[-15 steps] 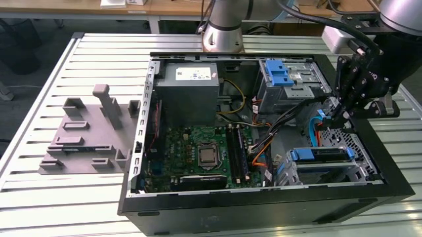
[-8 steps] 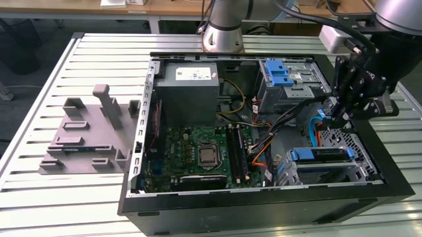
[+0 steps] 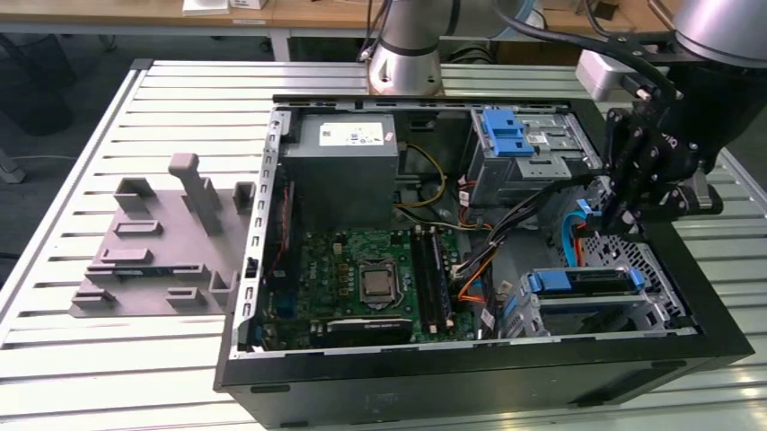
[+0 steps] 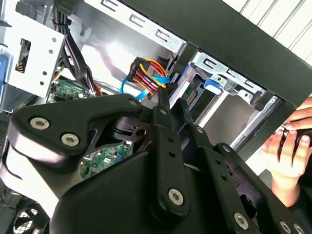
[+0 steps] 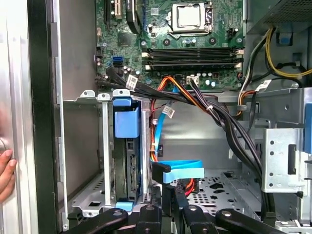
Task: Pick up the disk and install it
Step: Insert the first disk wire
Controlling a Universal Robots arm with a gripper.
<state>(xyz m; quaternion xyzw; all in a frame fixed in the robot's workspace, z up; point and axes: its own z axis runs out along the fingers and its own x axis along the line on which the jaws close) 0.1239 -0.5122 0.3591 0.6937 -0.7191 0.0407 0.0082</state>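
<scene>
surface: slatted metal tabletop carrying open computer case | room: desks behind | disk seated in the drive cage at the case's near corner on the exterior view's right | end effector above it, part open | hand cut off at edge

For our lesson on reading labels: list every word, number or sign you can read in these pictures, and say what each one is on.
No text can be read.
White sticker on the power-supply box: print too small to read.
White tags on the cables: blurred.
Motherboard: markings too small to read.
The disk: seen edge-on, no print can be made out.
</scene>
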